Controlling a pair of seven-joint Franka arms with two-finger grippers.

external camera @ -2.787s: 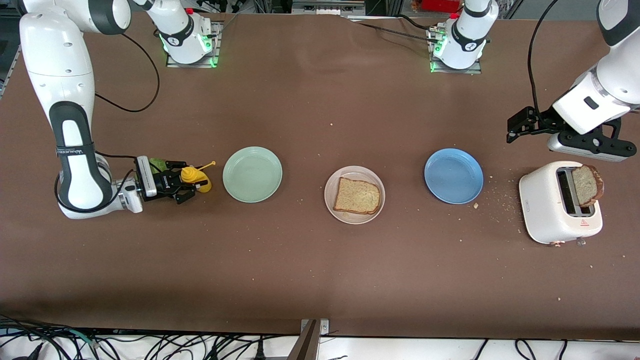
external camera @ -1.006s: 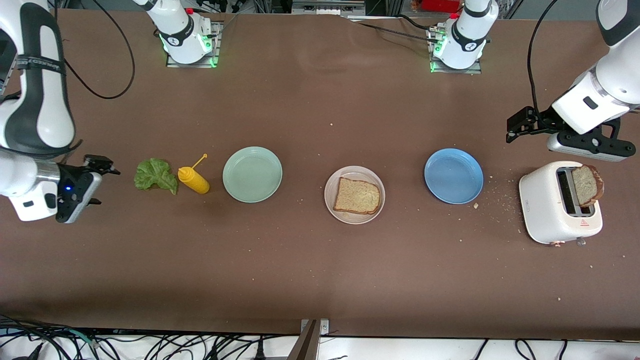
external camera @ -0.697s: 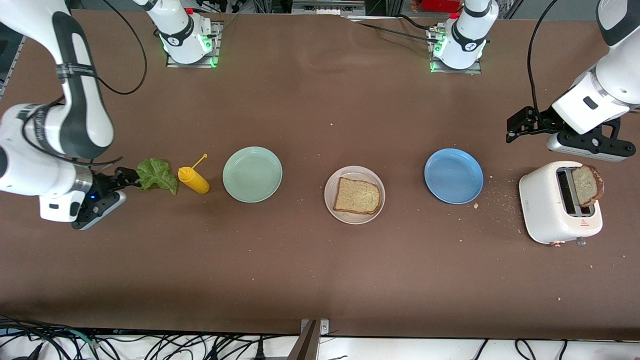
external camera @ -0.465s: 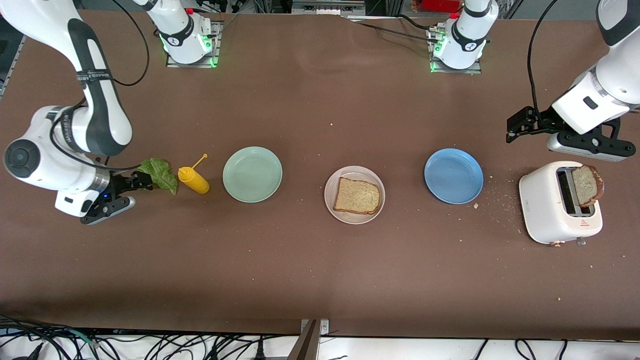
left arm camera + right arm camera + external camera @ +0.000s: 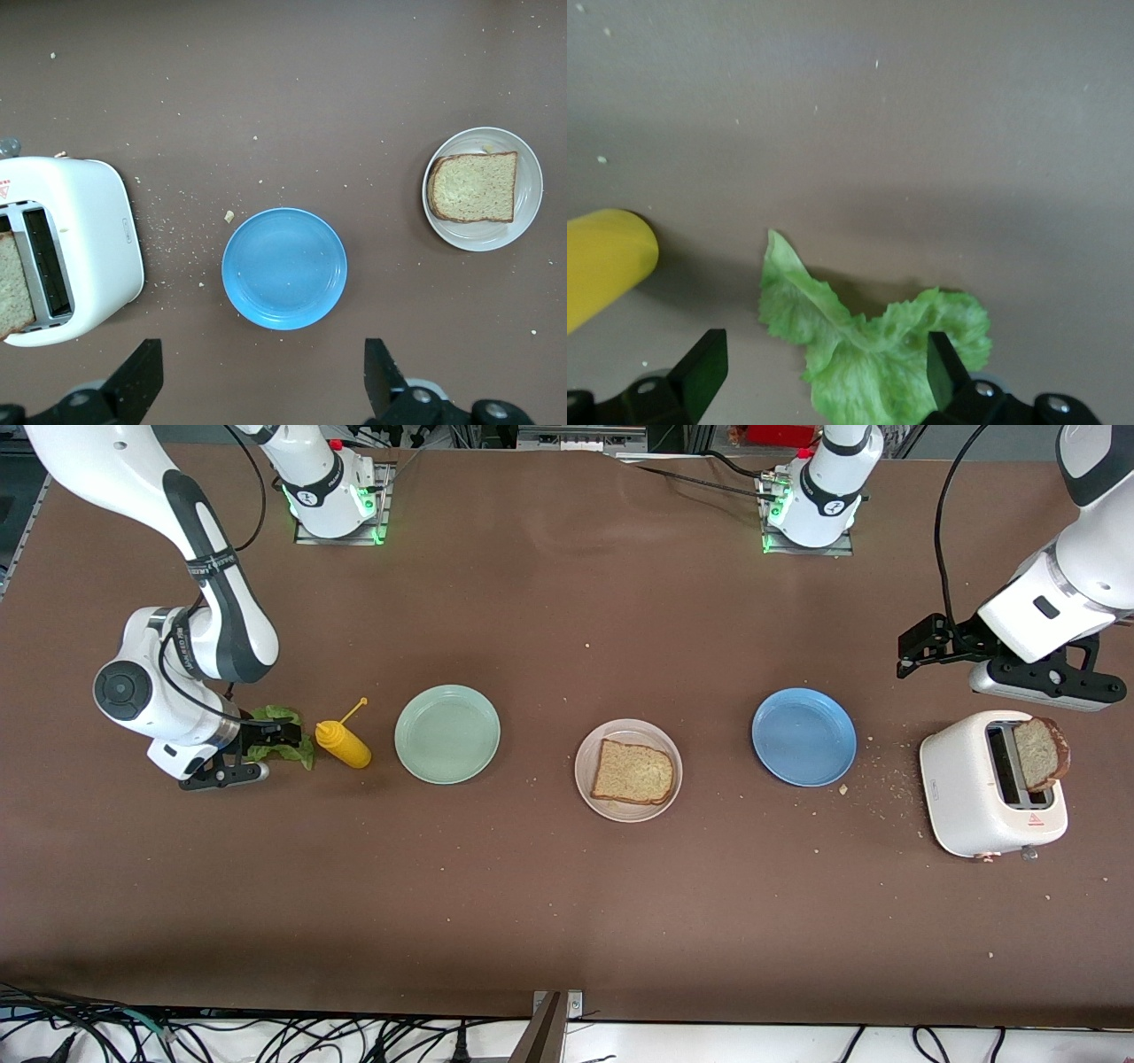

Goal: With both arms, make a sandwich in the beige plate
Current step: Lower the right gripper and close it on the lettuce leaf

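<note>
The beige plate [image 5: 631,728] lies mid-table with one slice of brown bread [image 5: 633,771] flat on it. A second slice [image 5: 1041,753] stands up out of the white toaster [image 5: 983,788] at the left arm's end of the table. The green lettuce leaf [image 5: 297,753] lies at the right arm's end. My right gripper [image 5: 279,737] is low over the leaf, open, its fingers on either side of the lettuce [image 5: 859,354]. My left gripper [image 5: 921,646] waits open in the air beside the toaster, with nothing between its fingers [image 5: 142,381].
A yellow squeeze bottle [image 5: 344,744] lies beside the lettuce, toward the mint-green plate [image 5: 447,734]. A blue plate [image 5: 803,736] sits between the beige plate and the toaster. Crumbs are scattered around the toaster.
My right arm left the yellow bottle, drew back toward the table's end, then swung in low over the lettuce, gripper open. The left arm has not moved.
</note>
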